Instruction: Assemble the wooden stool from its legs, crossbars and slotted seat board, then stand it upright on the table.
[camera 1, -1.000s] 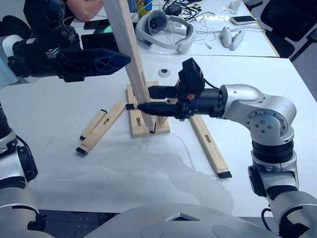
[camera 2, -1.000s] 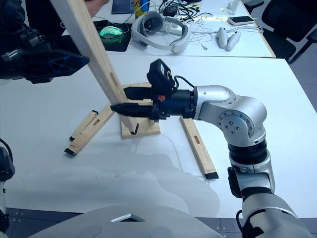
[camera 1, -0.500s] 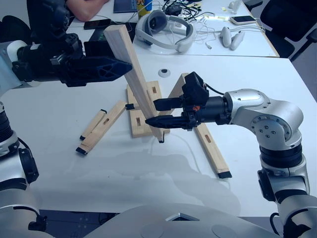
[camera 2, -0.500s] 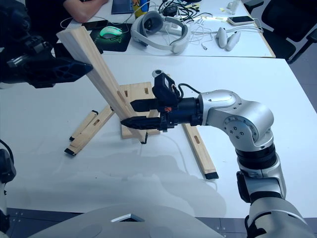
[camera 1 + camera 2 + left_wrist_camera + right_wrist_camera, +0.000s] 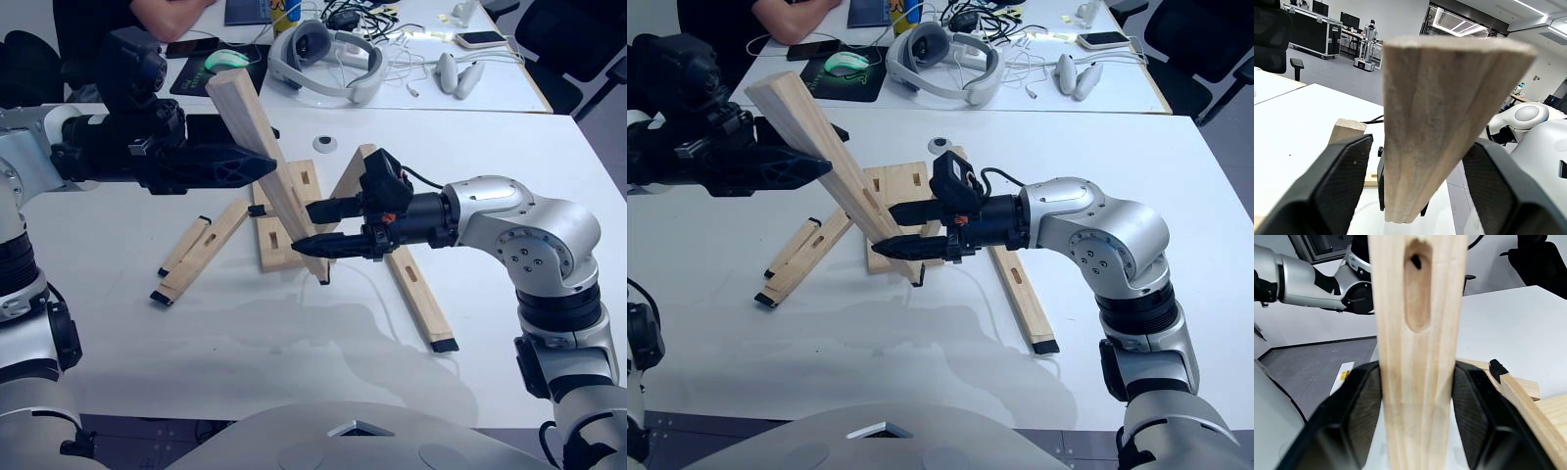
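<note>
Left eye view has the white bench [image 5: 549, 196] carrying all the stool parts. Biggest of them, a long wooden leg [image 5: 260, 147], stands tilted, its top toward 11 o'clock and its black-capped foot low beside the 5 o'clock corner of the slotted seat board [image 5: 277, 250], which lies flat mid-bench. A second slotted leg [image 5: 416, 289] lies flat at the board's 4 o'clock, and two shorter pieces [image 5: 201, 250] lie side by side at its 8 o'clock. The right gripper [image 5: 309, 225] has its jaws pinching the tilted leg near the foot. The left gripper [image 5: 263, 160] sits at the leg's upper part, jaws spread to either side, with gaps showing in the left wrist view.
</note>
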